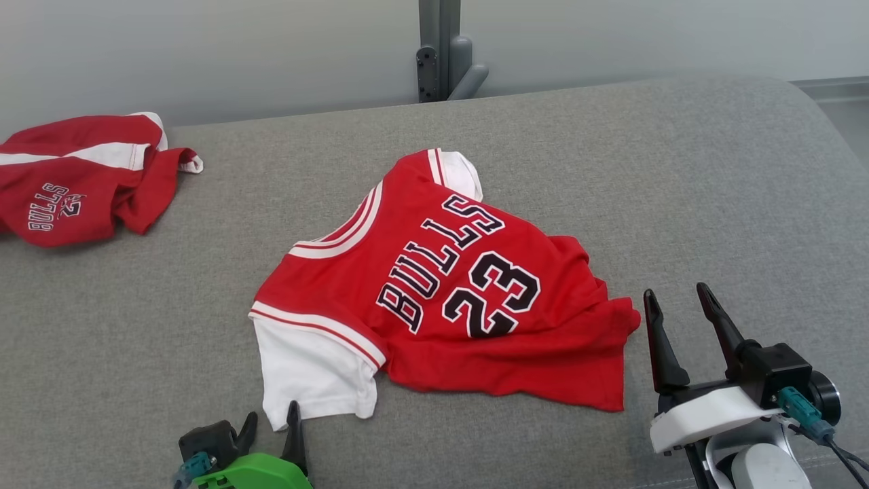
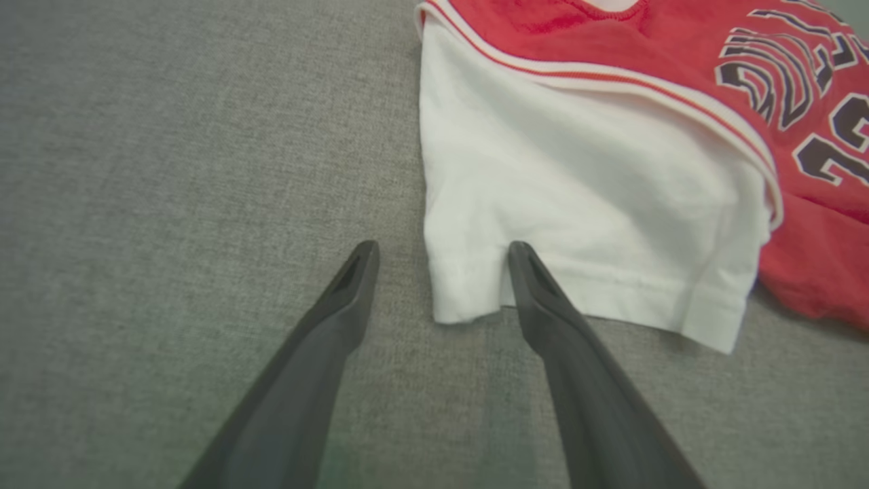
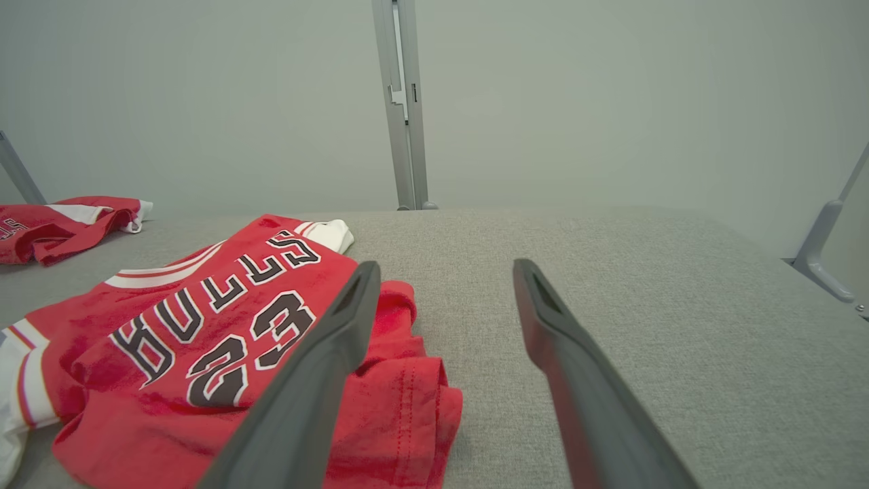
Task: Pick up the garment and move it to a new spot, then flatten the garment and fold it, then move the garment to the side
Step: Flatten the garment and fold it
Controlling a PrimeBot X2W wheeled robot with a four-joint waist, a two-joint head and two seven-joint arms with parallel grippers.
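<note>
Item under inspection: a red Bulls jersey shirt, number 23, lying print-up near the middle of a grey upholstered surface.

Orientation: the neckline faces the robot's left and the bottom hem its right, so the collar-to-hem axis runs left to right, slanting slightly toward the robot at the hem end. The sleeves lie across that axis. One white sleeve is at the near edge and the other is at the far edge. The lettering runs from near to far.

Material and condition: soft knit cloth, red body, white sleeves, white-and-red striped trim at the armholes and neck. The sleeve side lies fairly flat. The hem side is rumpled, with folds bunched at the right corner. The surface is a coarse woven grey fabric, rounded at its far right corner.

Left gripper: fingers apart, holding nothing. The near sleeve's hem corner lies between the tips in the left wrist view; contact cannot be confirmed.

Right gripper: fingers apart, holding nothing, just beside the rumpled hem corner.

Other: a second red garment, crumpled, lies at the far left, well apart.
</note>
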